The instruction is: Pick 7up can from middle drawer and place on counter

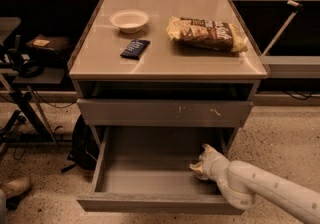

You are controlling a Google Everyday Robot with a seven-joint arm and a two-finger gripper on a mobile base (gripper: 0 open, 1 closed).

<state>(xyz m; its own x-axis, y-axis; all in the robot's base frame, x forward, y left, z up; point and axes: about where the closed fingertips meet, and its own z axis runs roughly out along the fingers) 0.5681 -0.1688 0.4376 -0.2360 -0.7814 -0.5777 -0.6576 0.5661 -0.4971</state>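
Observation:
The middle drawer [145,170] is pulled wide open at the bottom of the grey cabinet, and its bare grey floor shows. My gripper [201,162] reaches in from the lower right and sits low at the drawer's right side, near its inner wall. My white arm [260,188] crosses the drawer's front right corner. The 7up can is not visible; the gripper hides that corner of the drawer. The beige counter [165,60] is the cabinet's top, above the drawer.
On the counter lie a white bowl [129,20], a dark blue packet [135,48] and a brown snack bag [207,34]. A closed grey drawer front with pale scratches [165,112] sits above the open drawer. A stand with cables [30,68] is at the left.

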